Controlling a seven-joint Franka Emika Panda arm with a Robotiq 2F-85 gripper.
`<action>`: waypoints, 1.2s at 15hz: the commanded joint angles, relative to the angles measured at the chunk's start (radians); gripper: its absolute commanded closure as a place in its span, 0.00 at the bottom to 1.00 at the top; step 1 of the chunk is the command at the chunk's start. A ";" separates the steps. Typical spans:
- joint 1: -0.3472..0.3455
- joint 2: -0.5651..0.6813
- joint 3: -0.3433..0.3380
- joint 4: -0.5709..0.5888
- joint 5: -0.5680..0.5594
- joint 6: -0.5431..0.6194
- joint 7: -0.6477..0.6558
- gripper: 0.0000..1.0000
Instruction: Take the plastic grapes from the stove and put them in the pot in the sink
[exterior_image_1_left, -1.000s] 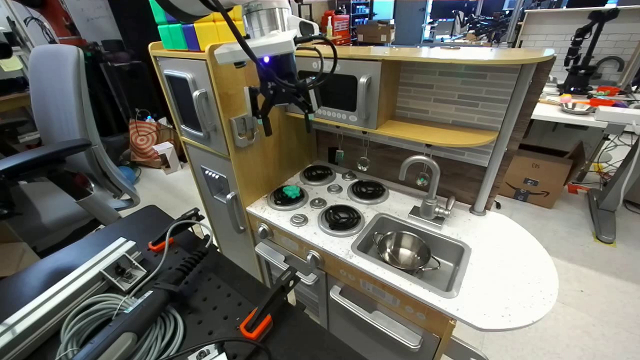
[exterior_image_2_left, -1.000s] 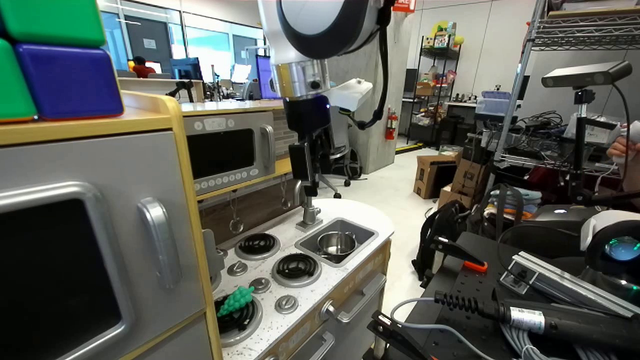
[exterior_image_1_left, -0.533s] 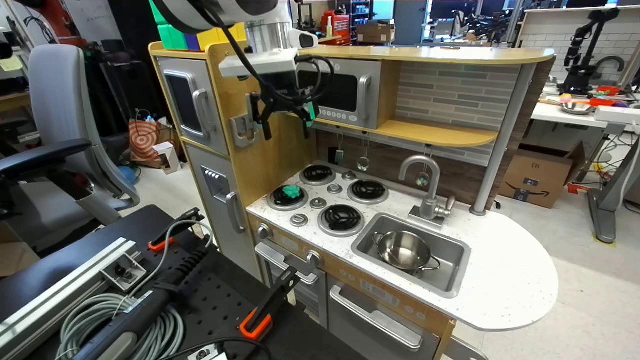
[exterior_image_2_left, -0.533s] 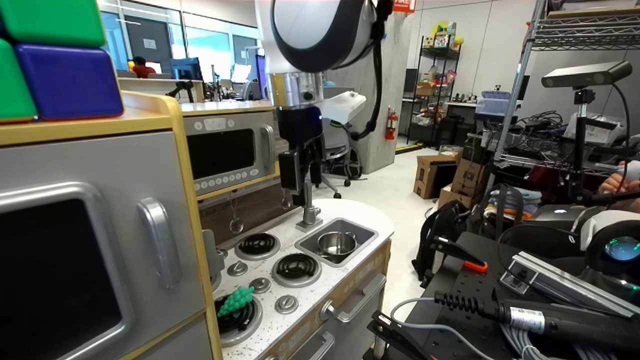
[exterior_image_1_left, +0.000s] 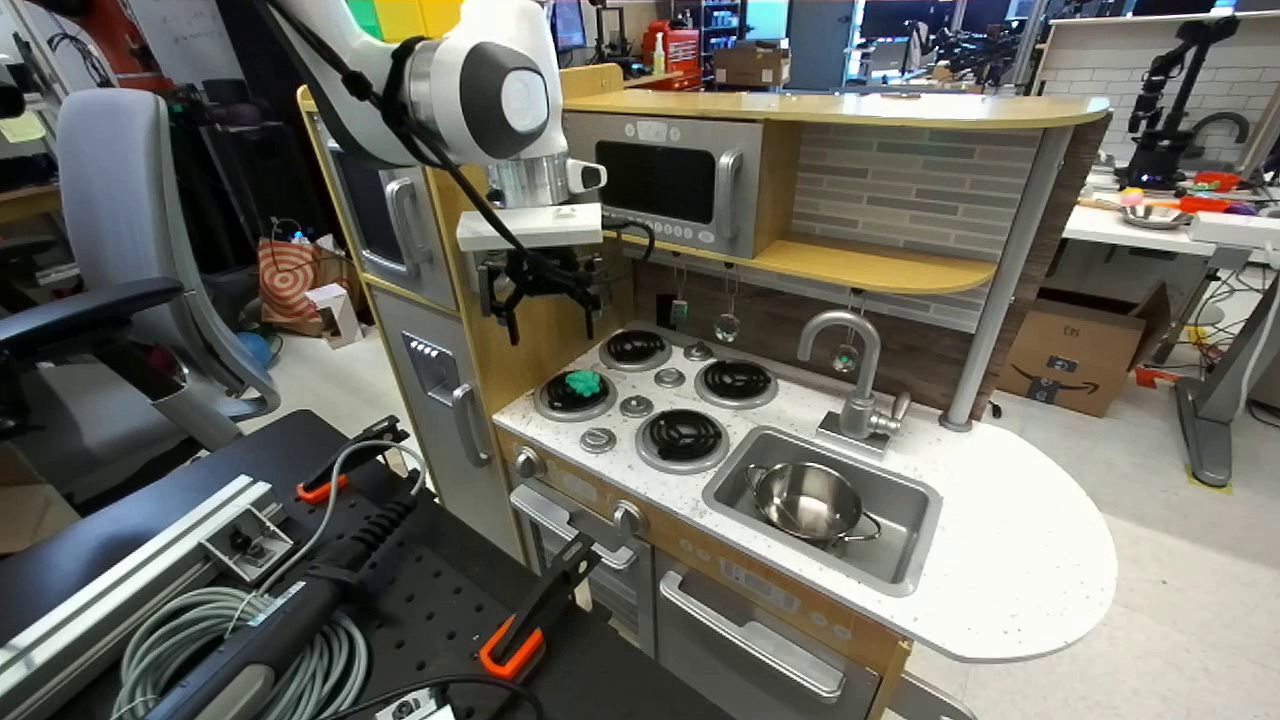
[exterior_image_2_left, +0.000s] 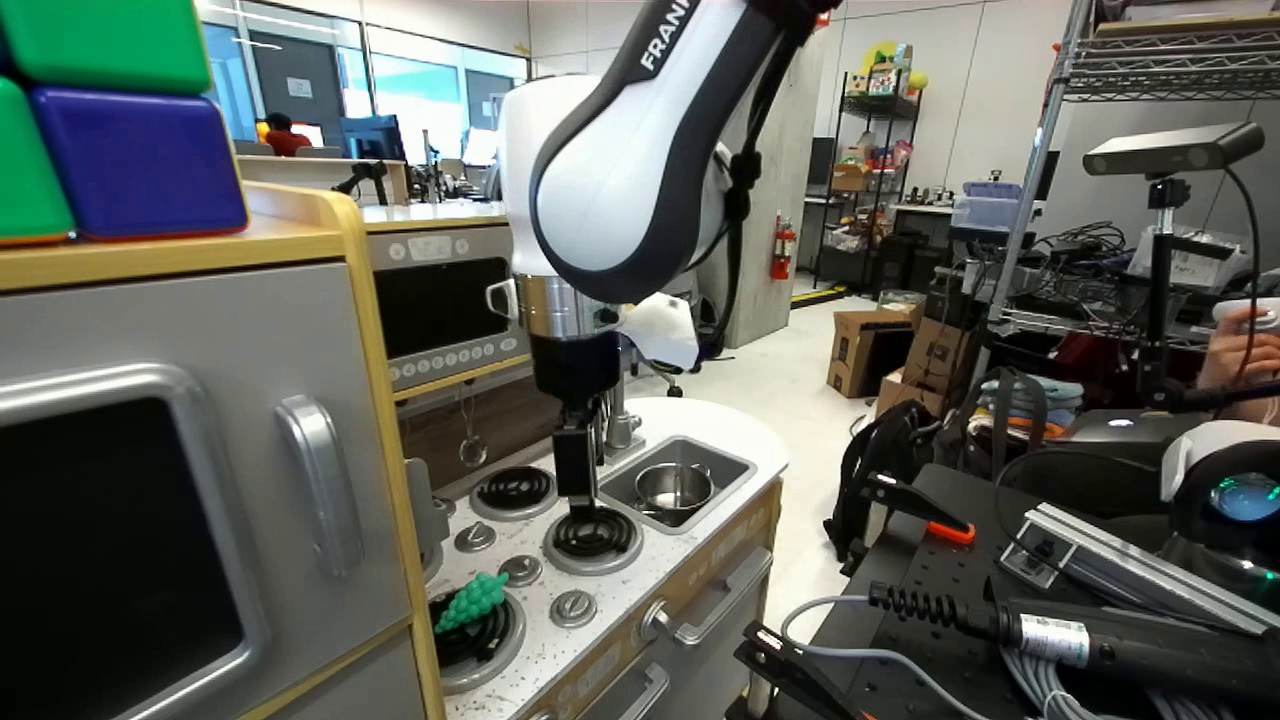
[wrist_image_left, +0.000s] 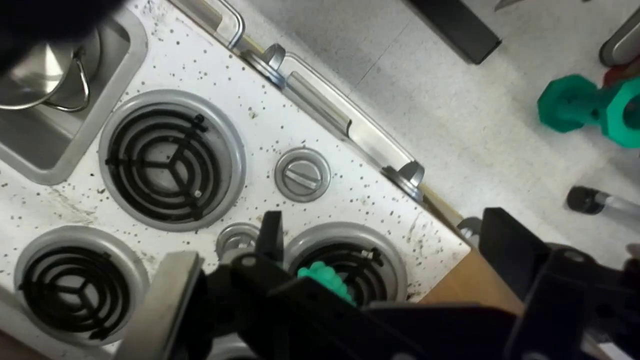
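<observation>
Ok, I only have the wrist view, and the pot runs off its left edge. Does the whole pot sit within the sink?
Observer: Yes. Both exterior views show the pot complete, standing inside the sink.
Operator: And am I in contact with the grapes? They're partly hidden for me.
Observer: No. In an exterior view the end effector hangs above them with a visible gap.
</observation>
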 joint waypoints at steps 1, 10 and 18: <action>-0.015 -0.011 0.003 0.047 -0.071 -0.181 -0.113 0.00; 0.012 0.030 -0.032 0.167 -0.325 -0.377 -0.168 0.00; 0.017 0.100 -0.024 0.198 -0.364 -0.283 -0.142 0.00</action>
